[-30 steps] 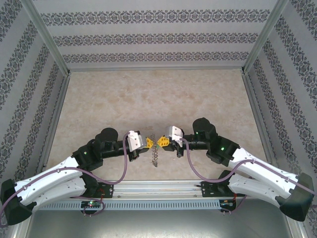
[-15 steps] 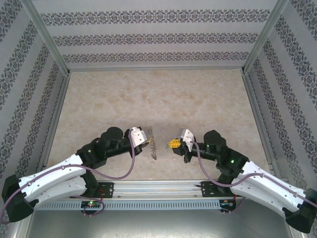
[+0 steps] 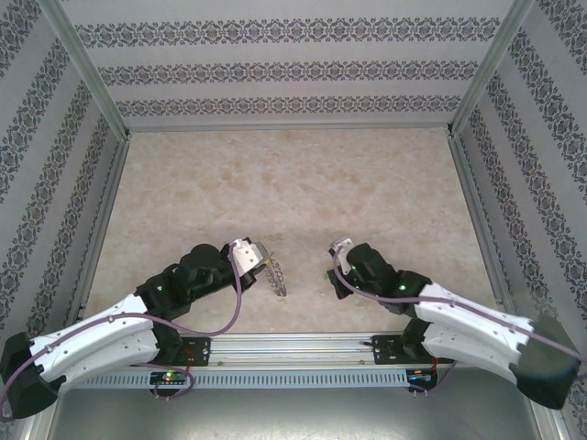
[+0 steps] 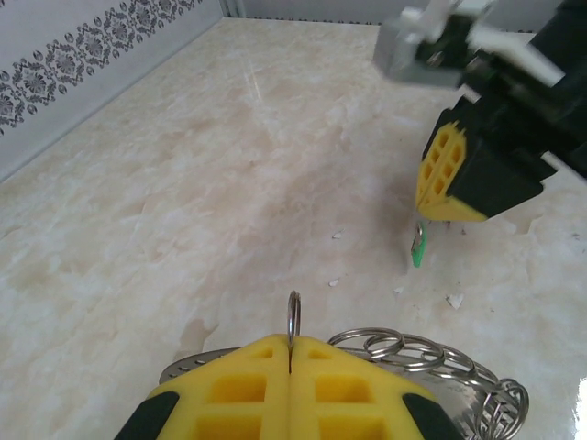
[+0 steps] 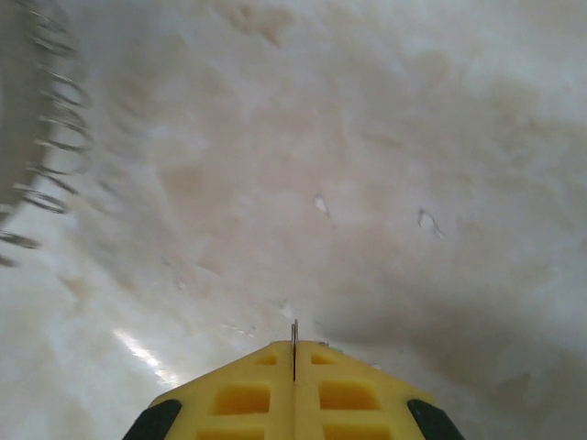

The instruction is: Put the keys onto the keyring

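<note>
Keyring [image 3: 277, 278] and green key [image 4: 418, 249] hang over near part of beige marbled surface [image 3: 293, 183]; left end effector [image 4: 292, 341] clamps shut on one keyring loop, remaining coils trailing beside it; right end effector [image 5: 294, 346], apart from it, pinches thin metal, green key dangling beneath.

Even, diffuse white light falls from above in the top view, bright and without hard edges. The glossy beige marble-patterned tabletop [image 3: 293, 183] carries only faint, soft shadows beneath the white-and-black robot arms [image 3: 110, 330]. The grey aluminium frame posts [image 3: 87, 73] stay straight out to the corners.

In the left wrist view the keyring [image 4: 431, 353], a wiry coil of thin grey metal loops, is crisp. A white glare patch sits on the tabletop at lower right, and a soft brownish shadow lies mid-frame.

The right wrist view is smeared beyond the sharp gripper fingers, probably motion blur rather than poor focus. The keyring stretches into grey streaks at the left edge, a glare streak shines lower left, and shadow dims the lower right.
</note>
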Robot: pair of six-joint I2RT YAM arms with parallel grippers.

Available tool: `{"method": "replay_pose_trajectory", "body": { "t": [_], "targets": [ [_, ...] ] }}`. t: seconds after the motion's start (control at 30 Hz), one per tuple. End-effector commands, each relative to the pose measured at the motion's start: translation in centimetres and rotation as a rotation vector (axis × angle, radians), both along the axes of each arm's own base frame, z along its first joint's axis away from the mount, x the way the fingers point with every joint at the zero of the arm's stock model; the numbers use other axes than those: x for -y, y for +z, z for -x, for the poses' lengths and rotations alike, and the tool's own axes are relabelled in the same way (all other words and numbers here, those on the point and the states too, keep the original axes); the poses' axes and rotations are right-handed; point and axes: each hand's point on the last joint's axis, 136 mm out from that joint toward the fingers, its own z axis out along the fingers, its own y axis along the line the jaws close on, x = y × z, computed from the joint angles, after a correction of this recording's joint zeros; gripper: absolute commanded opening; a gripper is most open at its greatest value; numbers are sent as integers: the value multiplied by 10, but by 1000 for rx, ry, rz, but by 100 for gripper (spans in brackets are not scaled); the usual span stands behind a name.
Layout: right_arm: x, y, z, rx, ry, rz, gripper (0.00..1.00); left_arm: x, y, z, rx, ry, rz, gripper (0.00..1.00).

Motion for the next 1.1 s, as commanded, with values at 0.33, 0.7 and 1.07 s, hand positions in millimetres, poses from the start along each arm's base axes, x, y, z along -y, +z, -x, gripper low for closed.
{"method": "replay_pose_trajectory", "body": {
  "t": [0.33,0.7,1.07],
  "targets": [
    [-22,-22,-42,-50,-36,72,0,-6,19,2,69,29,110,0],
    [-27,-43,-61,-98,-30,119,0,-7,16,2,74,32,106,0],
    [-26,-46,-64,-144,-40,110,19,-9,16,2,89,33,108,0]
  ]
}}
